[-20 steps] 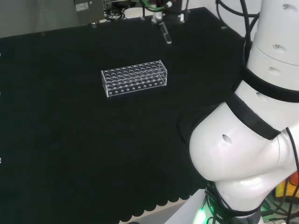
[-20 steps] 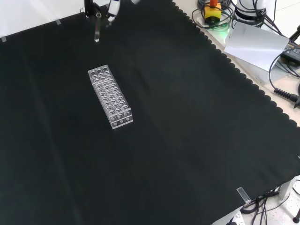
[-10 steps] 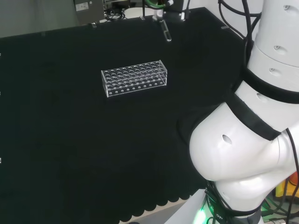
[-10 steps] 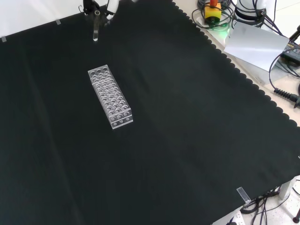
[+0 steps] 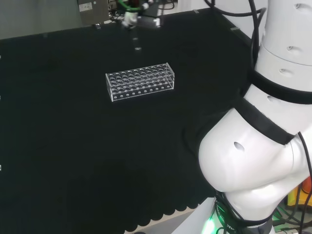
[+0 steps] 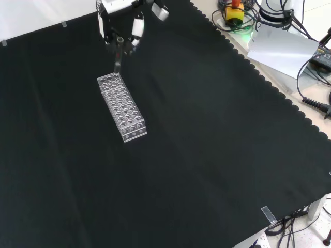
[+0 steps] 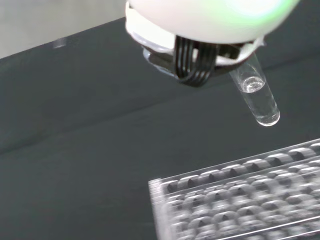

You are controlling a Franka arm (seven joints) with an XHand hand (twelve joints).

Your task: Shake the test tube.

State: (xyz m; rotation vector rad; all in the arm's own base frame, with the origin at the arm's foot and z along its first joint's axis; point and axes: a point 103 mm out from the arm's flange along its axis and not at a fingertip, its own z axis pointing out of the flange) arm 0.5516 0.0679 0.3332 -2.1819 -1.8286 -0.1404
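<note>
Holding the clear glass test tube (image 6: 118, 62) between curled fingers, I have my black and white hand (image 6: 122, 26) closed round its upper end, so the rounded bottom hangs free beneath. In the wrist view the tube (image 7: 257, 95) slants out from under my hand (image 7: 200, 30), and a small bead of clear liquid seems to sit inside it, though I cannot tell how much.

A moment ago I held the tube well beyond the far end of the clear plastic test tube rack (image 6: 122, 106), close to the cloth's edge in the front view. Now my hand has swung across, and in that view the tube's tip hangs just above the rack's far end. In the head view my hand (image 5: 130, 17) has shifted to the left, and the tube (image 5: 137, 44) shows faintly below it, above and behind the rack (image 5: 140, 81). The rack itself has not moved on the black cloth (image 6: 207, 155).

I judge this swing to be one stroke of the shake, so the task is under way. The tube stays in the air, touching nothing else. Swinging this near the rack, I risk knocking glass against plastic.
</note>
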